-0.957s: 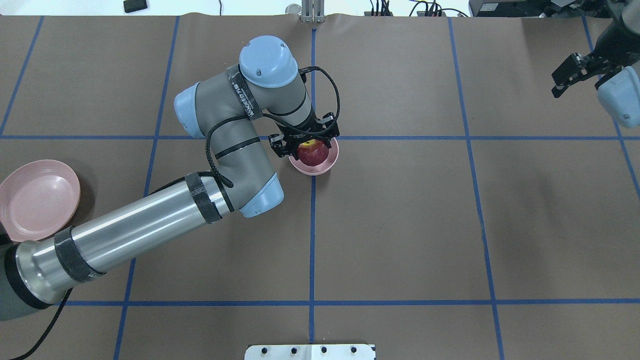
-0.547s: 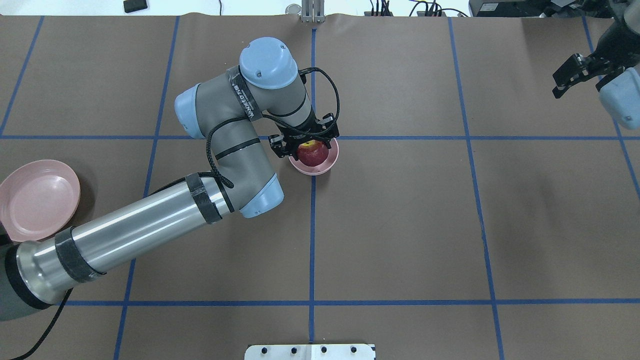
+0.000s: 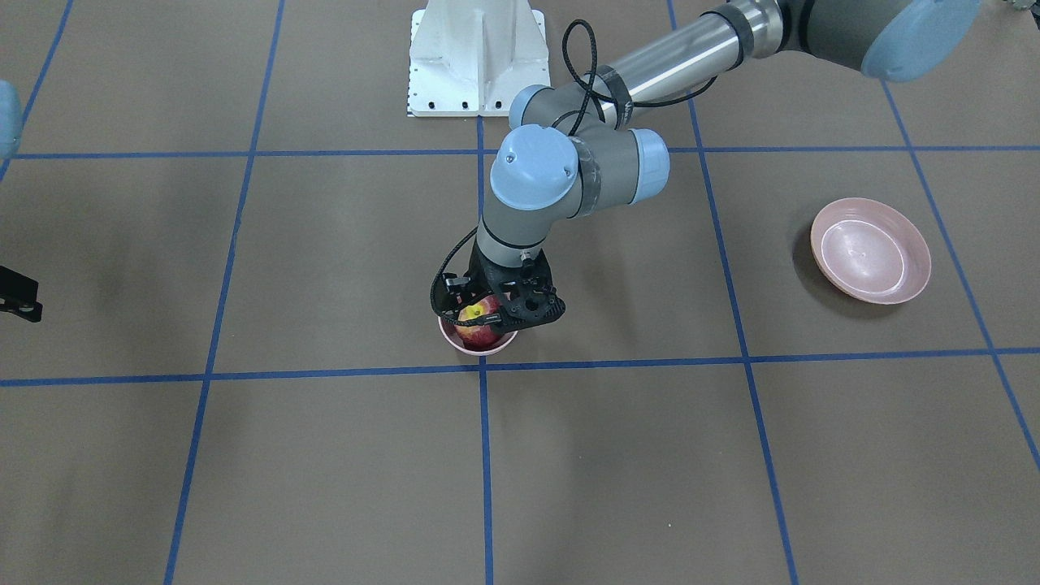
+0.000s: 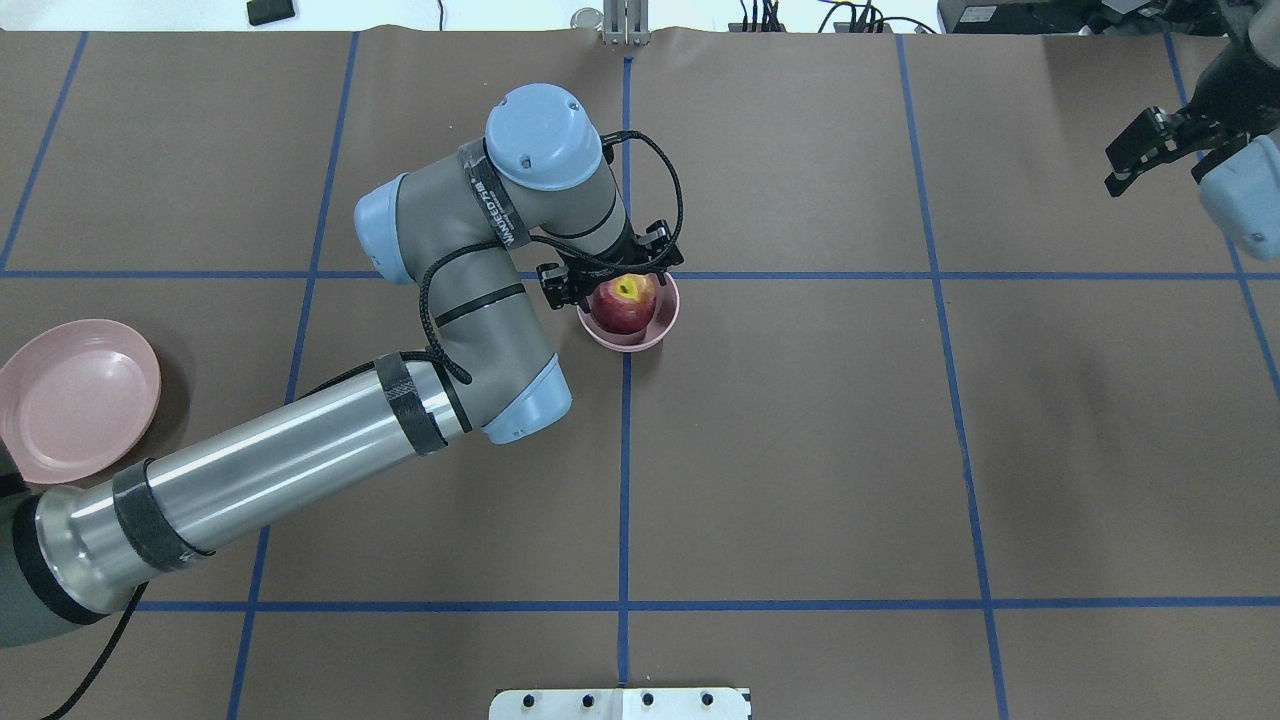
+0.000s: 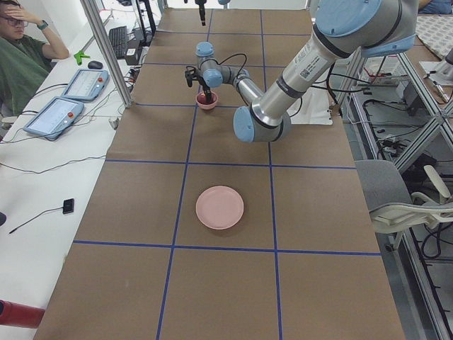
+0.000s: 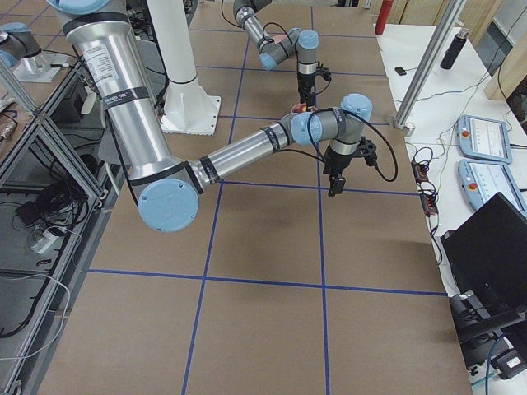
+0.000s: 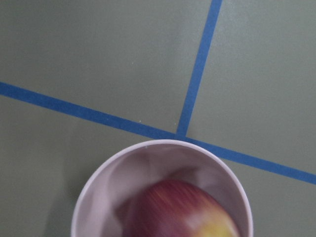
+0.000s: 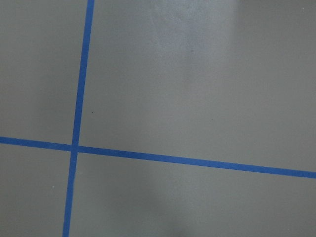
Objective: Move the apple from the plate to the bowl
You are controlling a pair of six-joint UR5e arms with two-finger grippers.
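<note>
Jaws: the left gripper (image 4: 609, 272) stands spread wide, holding nothing.
Between jaws: the apple (image 4: 624, 303) sits low in the bowl (image 4: 630, 341).
Risk: a finger lifting off-line could clip the apple or hook the snug bowl's rim and tip it.
Far off: the plate (image 4: 75, 395); the right gripper (image 4: 1125, 165), jaws apart, idle.

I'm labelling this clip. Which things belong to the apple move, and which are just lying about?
In the job:
apple, sitting in the bowl
plate, empty
left gripper, open at the bowl

Lying about:
right gripper, off at the table's side
black item at the far edge
tablets on the side bench
</note>
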